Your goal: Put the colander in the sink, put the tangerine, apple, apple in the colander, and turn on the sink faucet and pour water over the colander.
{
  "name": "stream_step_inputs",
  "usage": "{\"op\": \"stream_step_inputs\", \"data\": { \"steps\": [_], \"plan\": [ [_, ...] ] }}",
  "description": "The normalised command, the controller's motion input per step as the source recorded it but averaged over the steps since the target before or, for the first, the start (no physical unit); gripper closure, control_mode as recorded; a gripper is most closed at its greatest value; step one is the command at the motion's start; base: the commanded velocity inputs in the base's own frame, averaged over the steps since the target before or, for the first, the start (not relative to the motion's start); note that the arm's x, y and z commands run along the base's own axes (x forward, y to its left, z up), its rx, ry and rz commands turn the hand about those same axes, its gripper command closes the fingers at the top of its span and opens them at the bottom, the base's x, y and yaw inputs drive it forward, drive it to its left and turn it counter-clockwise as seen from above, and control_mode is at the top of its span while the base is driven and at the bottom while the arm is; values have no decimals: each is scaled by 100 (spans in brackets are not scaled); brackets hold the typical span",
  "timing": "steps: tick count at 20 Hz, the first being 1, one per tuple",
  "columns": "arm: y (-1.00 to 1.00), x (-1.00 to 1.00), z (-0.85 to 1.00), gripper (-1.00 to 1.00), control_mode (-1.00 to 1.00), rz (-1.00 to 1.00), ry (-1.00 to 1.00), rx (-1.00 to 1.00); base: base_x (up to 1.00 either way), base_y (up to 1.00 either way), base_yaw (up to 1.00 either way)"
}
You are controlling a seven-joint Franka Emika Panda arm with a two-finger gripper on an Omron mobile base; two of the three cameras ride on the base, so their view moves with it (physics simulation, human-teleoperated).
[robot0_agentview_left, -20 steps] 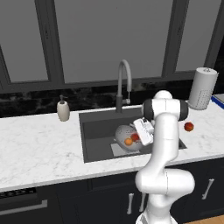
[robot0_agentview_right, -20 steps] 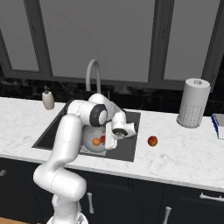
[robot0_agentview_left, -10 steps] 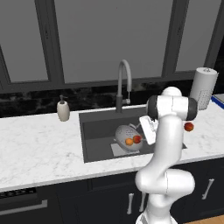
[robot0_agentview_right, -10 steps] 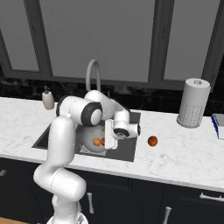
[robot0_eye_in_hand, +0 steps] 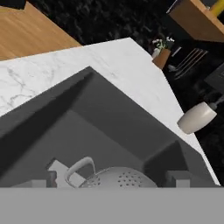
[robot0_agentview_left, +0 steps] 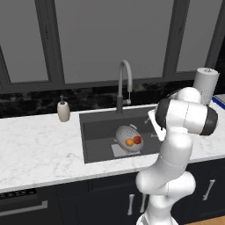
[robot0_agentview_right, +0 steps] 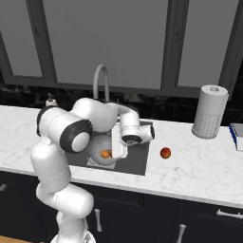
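Down in the sink, sitting on the lighter panel at the bottom: the colander, upright, holding the tangerine and one apple side by side and touching, tangerine to the left as seen in the left base view. Showing again in the right base view as a grey bowl partly hidden behind the arm, with the tangerine peeking out beside the hand. Appearing in the hand view as a perforated dome with one loop handle standing up at its left, low against the dark basin wall.

Lying apart from all that, the second apple, resting on the white marble counter just right of the sink's edge, well short of the paper towel roll.

Rising behind the basin, the sink faucet, spout arching forward over the sink; no stream visible under it.

Hanging over the right part of the sink, the gripper, wrist turned so that the fingers are hidden; impossible to tell whether parted or closed.

Standing on the counter left of the sink, a soap bottle.
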Motion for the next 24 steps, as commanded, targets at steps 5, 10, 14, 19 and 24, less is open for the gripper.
{"op": "stream_step_inputs", "data": {
  "steps": [5, 10, 14, 19, 24],
  "plan": [
    [-57, -82, 67, -100, -100, 3, 14, -17, 0, 0, 0],
    [-58, -80, 42, -100, -100, 4, 20, -17, 0, 0, 0],
    [-59, -60, 42, -100, -100, 7, 29, -18, 0, 0, 0],
    [-55, -18, 43, -100, -100, 17, 29, -19, 0, 0, 0],
    [-35, 7, 6, -100, -100, 21, 7, -18, 0, 0, 0]
  ]
}}
